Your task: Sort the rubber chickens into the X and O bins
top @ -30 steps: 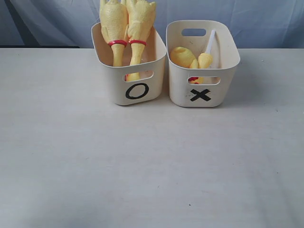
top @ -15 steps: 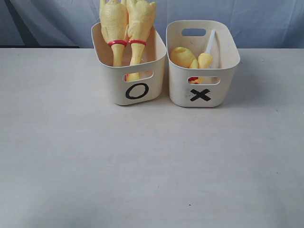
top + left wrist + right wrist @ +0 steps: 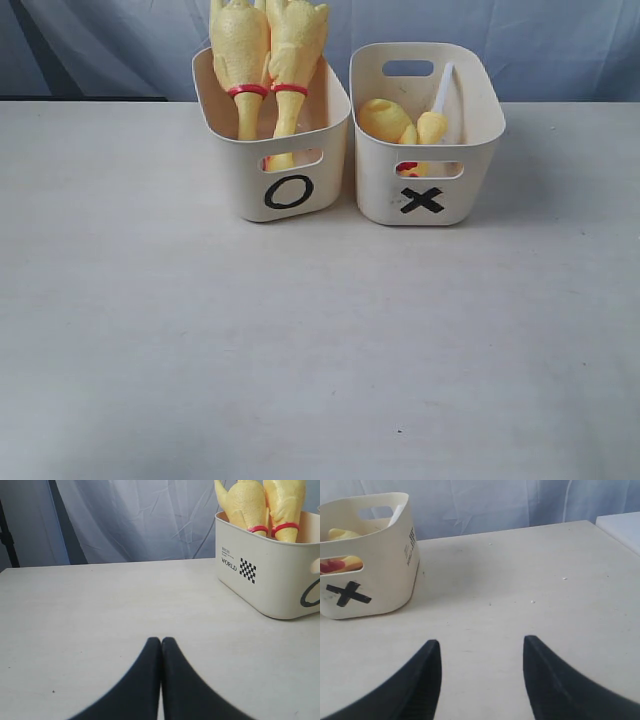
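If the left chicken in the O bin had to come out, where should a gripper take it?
Probably on the left chicken's body, above its red band: that part stands clear of the O bin. Come from above, jaws closing front to back, since the other chicken crowds its side.

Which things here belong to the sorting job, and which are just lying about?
Job: O bin; X bin; two whole chickens in the O bin; yellow chicken pieces in the X bin.
Not the job: white stick-like item in the X bin, unclear what; curtain.
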